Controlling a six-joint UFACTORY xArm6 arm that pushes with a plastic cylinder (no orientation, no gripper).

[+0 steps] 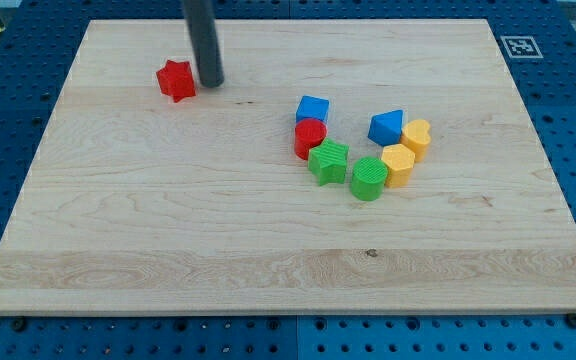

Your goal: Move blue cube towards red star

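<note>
- We work over a pale wooden board [168, 250] that fills most of the view, lying on a blue perforated table [8, 120]; a small black-and-white marker [519, 46] sits at the board's corner toward the view's top right.
- Our dark rod [203, 35] comes down from the view's top edge, and my tip [210, 82] rests on the board just to the right of the red star, very close to it; we cannot tell whether they touch.
- We carry no gripper at all, so there is nothing released, clenched or grasping: the rod simply stands on the wood.
- The red star [176, 80] lies alone toward the view's upper left, well apart from all the other blocks.
- The blue cube [312, 109] sits near the board's middle, well to the right of the star and a little lower, at the upper left end of a curved cluster.
- Just below the cube, touching it, stands a red cylinder [310, 137].
- Next along the curve come a green star [329, 161] and a green cylinder [368, 178], close together.
- A yellow hexagon-like block [398, 165] and a yellow heart-like block [416, 138] follow on the right.
- A second blue block [386, 126], wedge-like, sits just left of the yellow heart-like block.
</note>
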